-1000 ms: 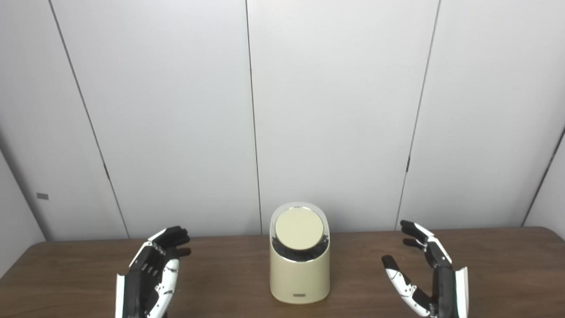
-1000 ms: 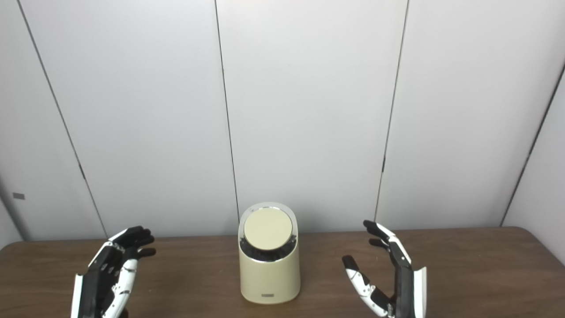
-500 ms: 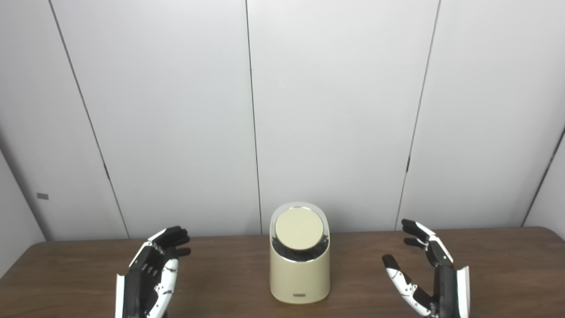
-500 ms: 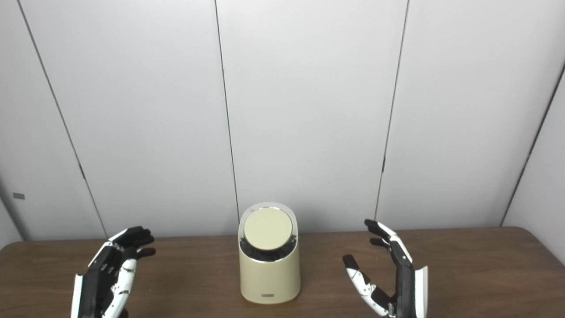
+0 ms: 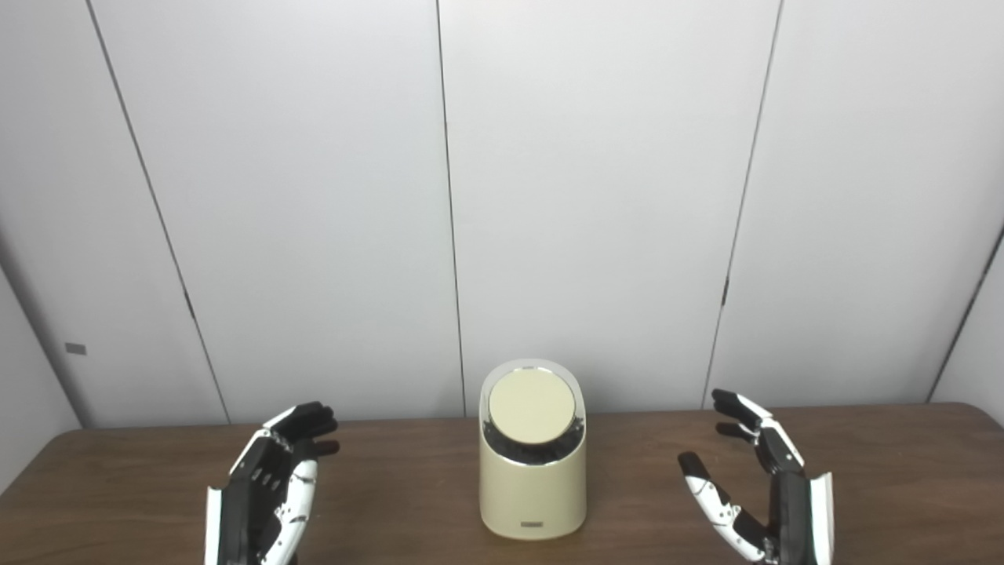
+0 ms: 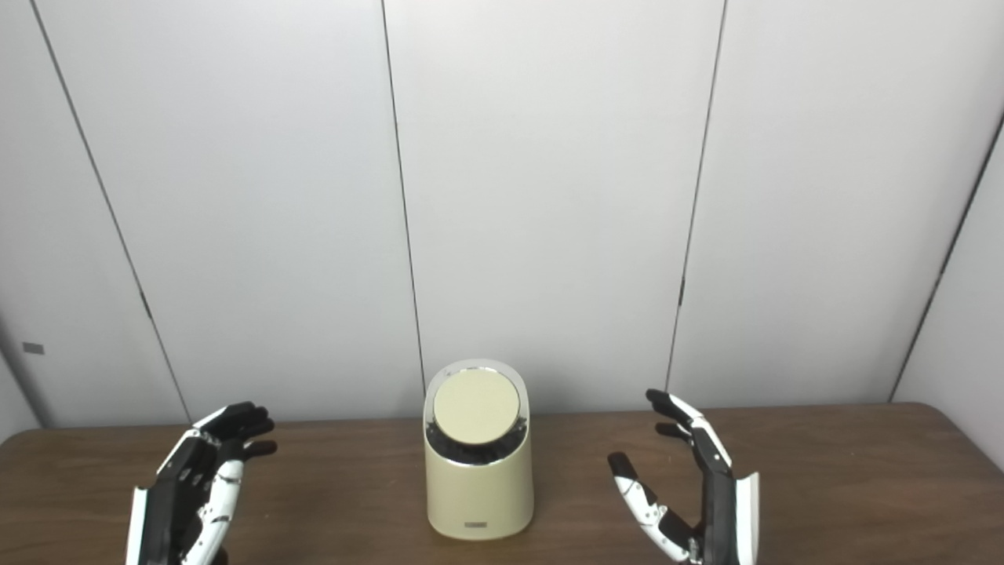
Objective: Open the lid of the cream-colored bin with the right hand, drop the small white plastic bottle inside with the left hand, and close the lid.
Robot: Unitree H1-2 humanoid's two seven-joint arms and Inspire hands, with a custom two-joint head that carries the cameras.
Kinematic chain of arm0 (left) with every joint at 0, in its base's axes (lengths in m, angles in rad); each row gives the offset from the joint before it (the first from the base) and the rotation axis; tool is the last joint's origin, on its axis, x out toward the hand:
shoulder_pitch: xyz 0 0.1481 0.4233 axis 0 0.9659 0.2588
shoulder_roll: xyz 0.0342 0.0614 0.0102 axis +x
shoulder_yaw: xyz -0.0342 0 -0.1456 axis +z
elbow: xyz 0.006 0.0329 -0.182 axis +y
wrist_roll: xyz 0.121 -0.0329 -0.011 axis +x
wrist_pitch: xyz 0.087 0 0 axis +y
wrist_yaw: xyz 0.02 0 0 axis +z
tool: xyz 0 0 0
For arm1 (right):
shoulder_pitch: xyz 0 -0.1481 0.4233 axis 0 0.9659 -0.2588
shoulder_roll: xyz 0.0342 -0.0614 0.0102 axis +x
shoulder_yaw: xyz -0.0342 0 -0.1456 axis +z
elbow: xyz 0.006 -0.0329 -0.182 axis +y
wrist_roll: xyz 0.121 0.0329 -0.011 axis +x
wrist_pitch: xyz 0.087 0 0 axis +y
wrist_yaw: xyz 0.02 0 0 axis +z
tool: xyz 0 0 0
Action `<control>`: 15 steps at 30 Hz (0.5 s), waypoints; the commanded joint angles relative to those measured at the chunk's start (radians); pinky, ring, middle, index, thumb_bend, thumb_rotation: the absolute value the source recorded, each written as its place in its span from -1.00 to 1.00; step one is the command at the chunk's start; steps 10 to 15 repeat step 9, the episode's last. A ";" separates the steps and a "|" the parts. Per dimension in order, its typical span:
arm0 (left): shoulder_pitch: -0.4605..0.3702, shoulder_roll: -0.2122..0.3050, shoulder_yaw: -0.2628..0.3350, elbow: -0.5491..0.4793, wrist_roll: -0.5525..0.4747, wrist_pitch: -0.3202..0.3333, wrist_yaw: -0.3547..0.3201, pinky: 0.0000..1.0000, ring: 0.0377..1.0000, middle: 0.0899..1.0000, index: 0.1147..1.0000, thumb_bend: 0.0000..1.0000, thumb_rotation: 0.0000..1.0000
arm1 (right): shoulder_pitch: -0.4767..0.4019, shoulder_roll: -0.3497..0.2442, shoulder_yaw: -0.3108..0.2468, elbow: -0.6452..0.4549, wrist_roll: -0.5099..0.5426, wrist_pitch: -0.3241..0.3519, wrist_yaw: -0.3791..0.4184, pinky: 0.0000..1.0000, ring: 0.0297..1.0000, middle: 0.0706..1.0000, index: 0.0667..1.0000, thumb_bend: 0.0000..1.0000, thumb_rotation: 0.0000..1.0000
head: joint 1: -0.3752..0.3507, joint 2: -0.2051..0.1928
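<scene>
Bin point(image 5: 533, 486) one, lid point(image 5: 531, 406) shut; left hand point(image 5: 263, 494), right hand point(image 5: 765, 502) empty.

Both hands are up at the bottom edge, one on each side, well apart. The black-and-white left hand point(image 5: 267, 490) comes in from the lower left, palm turned inward to the right, its black fingers point(image 5: 307, 420) lying close together and pointing up and a little to the right, thumb tucked alongside. It grips nothing. The black-and-white right hand point(image 5: 765, 494) rises from the lower right, palm turned inward toward the centre, fingers point(image 5: 745, 416) stretched up and slightly curled at the tips, the white thumb point(image 5: 710, 494) splayed wide to the left. Empty too, spread loose. Wrists and forearms are cut off below the picture.
</scene>
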 commanded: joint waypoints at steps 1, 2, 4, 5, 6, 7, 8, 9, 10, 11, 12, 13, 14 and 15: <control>-0.028 0.009 0.000 -0.014 0.003 -0.028 -0.007 0.26 0.38 0.36 0.31 -0.40 -0.21 | -0.037 -0.012 -0.003 -0.030 -0.006 -0.032 -0.013 0.26 0.45 0.46 0.39 -0.39 -0.27 | 0.000 -0.001; -0.028 0.009 -0.001 -0.012 0.001 -0.029 -0.008 0.27 0.39 0.36 0.31 -0.40 -0.22 | -0.037 -0.012 -0.002 -0.030 -0.005 -0.032 -0.014 0.26 0.45 0.46 0.39 -0.39 -0.29 | 0.000 -0.001; -0.029 0.009 0.000 -0.010 0.000 -0.030 -0.008 0.27 0.39 0.36 0.31 -0.41 -0.23 | -0.037 -0.012 -0.002 -0.030 -0.006 -0.032 -0.016 0.27 0.45 0.46 0.38 -0.39 -0.30 | 0.000 -0.001; -0.029 0.008 0.001 -0.009 0.000 -0.031 -0.008 0.27 0.39 0.36 0.30 -0.41 -0.23 | -0.037 -0.013 -0.002 -0.030 -0.006 -0.032 -0.016 0.27 0.46 0.46 0.38 -0.40 -0.30 | 0.000 -0.001; -0.029 0.009 0.001 -0.008 0.001 -0.032 -0.008 0.27 0.39 0.36 0.30 -0.41 -0.23 | -0.037 -0.013 -0.002 -0.030 -0.005 -0.032 -0.015 0.27 0.46 0.46 0.38 -0.40 -0.30 | 0.000 -0.001; -0.029 0.009 0.001 -0.008 0.003 -0.032 -0.007 0.27 0.39 0.36 0.31 -0.41 -0.23 | -0.037 -0.013 -0.002 -0.030 -0.006 -0.032 -0.015 0.28 0.46 0.46 0.38 -0.39 -0.29 | 0.000 -0.001; -0.029 0.010 0.001 -0.007 0.005 -0.032 -0.007 0.27 0.39 0.36 0.31 -0.41 -0.22 | -0.037 -0.013 -0.003 -0.029 -0.007 -0.032 -0.016 0.27 0.46 0.46 0.38 -0.40 -0.29 | 0.000 -0.001; -0.029 0.010 0.001 -0.006 0.005 -0.033 -0.007 0.27 0.39 0.36 0.31 -0.41 -0.22 | -0.037 -0.012 -0.003 -0.029 -0.009 -0.032 -0.017 0.27 0.45 0.46 0.38 -0.40 -0.29 | 0.000 -0.001; -0.029 0.010 0.001 -0.006 0.005 -0.033 -0.007 0.27 0.39 0.36 0.31 -0.41 -0.22 | -0.037 -0.012 -0.003 -0.029 -0.009 -0.032 -0.017 0.27 0.45 0.46 0.38 -0.40 -0.29 | 0.000 -0.001; -0.029 0.010 0.001 -0.006 0.005 -0.033 -0.007 0.27 0.39 0.36 0.31 -0.41 -0.22 | -0.037 -0.012 -0.003 -0.029 -0.009 -0.032 -0.017 0.27 0.45 0.46 0.38 -0.40 -0.29 | 0.000 -0.001; -0.029 0.010 0.001 -0.006 0.005 -0.033 -0.007 0.27 0.39 0.36 0.31 -0.41 -0.22 | -0.037 -0.012 -0.003 -0.029 -0.009 -0.032 -0.017 0.27 0.45 0.46 0.38 -0.40 -0.29 | 0.000 -0.001; -0.029 0.010 0.001 -0.006 0.005 -0.033 -0.007 0.27 0.39 0.36 0.31 -0.41 -0.22 | -0.037 -0.012 -0.003 -0.029 -0.009 -0.032 -0.017 0.27 0.45 0.46 0.38 -0.40 -0.29 | 0.000 -0.001; -0.029 0.010 0.001 -0.006 0.005 -0.033 -0.007 0.27 0.39 0.36 0.31 -0.41 -0.22 | -0.037 -0.012 -0.003 -0.029 -0.009 -0.032 -0.017 0.27 0.45 0.46 0.38 -0.40 -0.29 | 0.000 -0.001; -0.029 0.010 0.001 -0.006 0.005 -0.033 -0.007 0.27 0.39 0.36 0.31 -0.41 -0.22 | -0.037 -0.012 -0.003 -0.029 -0.009 -0.032 -0.017 0.27 0.45 0.46 0.38 -0.40 -0.29 | 0.000 -0.001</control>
